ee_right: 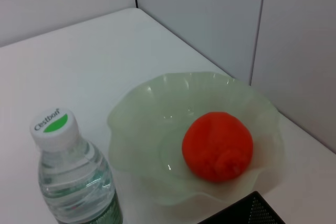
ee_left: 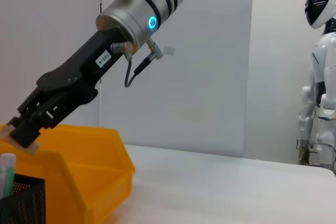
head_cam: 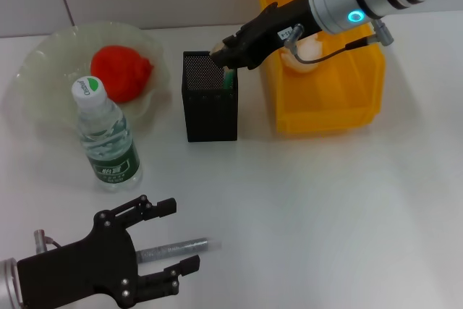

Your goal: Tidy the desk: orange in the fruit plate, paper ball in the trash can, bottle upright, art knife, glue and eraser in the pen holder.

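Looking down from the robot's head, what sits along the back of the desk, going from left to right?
Fruit plate holding the orange → bottle, slightly nearer → pen holder with the right pincer over it → trash can.

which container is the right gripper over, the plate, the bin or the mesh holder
The black mesh pen holder. The right gripper is above its rim, between the green fruit plate with the orange and the yellow trash can.

Paper ball (head_cam: 304, 52) mostly behind right arm, pen holder (ee_right: 244, 214) cropped only in the wrist views
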You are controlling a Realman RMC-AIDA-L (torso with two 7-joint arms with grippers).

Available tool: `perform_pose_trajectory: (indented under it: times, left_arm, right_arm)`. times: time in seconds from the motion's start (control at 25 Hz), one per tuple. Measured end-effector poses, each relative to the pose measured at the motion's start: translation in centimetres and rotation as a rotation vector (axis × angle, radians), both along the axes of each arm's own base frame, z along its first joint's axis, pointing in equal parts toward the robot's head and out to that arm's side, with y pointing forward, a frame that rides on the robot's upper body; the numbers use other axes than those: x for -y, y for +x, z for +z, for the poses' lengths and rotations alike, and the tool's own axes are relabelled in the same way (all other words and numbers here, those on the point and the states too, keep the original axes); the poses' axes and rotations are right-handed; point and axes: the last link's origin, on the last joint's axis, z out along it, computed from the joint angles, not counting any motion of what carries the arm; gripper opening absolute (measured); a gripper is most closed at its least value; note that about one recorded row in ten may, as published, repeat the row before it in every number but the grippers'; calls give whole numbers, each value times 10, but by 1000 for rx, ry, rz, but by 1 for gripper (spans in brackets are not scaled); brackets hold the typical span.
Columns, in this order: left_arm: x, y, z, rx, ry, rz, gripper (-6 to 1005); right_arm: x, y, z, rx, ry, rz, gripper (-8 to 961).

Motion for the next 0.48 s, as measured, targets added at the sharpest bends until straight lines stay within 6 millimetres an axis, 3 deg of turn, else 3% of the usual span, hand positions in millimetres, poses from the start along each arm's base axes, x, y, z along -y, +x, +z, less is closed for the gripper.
perform_pose_trajectory:
  times: [0.48]
  left_arm:
    - [1, 0, 0, 1, -1, 2, 813]
  right_arm:
    - [1, -3, 0, -11, -2, 21, 479]
